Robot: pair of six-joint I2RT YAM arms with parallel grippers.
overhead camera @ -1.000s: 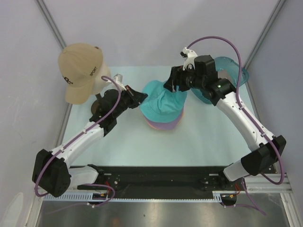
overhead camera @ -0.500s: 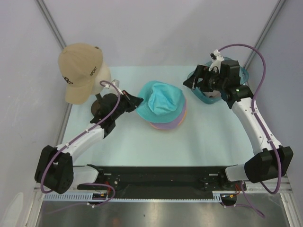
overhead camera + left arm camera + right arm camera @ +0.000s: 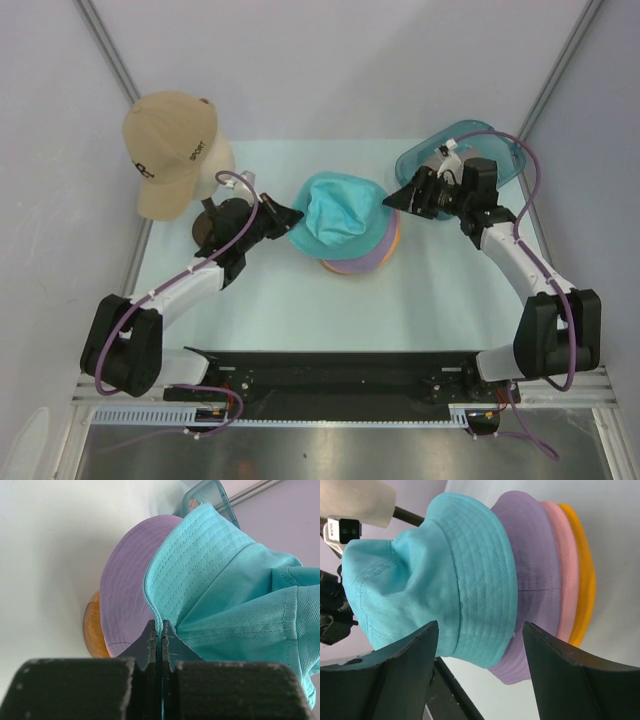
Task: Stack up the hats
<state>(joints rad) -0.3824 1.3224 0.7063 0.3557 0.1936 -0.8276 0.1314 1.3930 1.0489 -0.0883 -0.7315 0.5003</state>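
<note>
From above, my left gripper (image 3: 292,216) meets the teal hat (image 3: 340,208) mid-table; my right gripper (image 3: 397,198) sits beside its other brim. Left wrist: fingers (image 3: 150,642) pinched shut on the teal brim, lilac hat (image 3: 127,575) underneath. Right wrist: fingers spread wide, brim between them.

I'm working in a lab test booth: plain pale walls (image 3: 330,70), metal corner posts (image 3: 110,50), arms bolted along a table (image 3: 300,300).

Overhead view facing down, close wrist views, sharing teal hat (image 3: 340,212)
</note>
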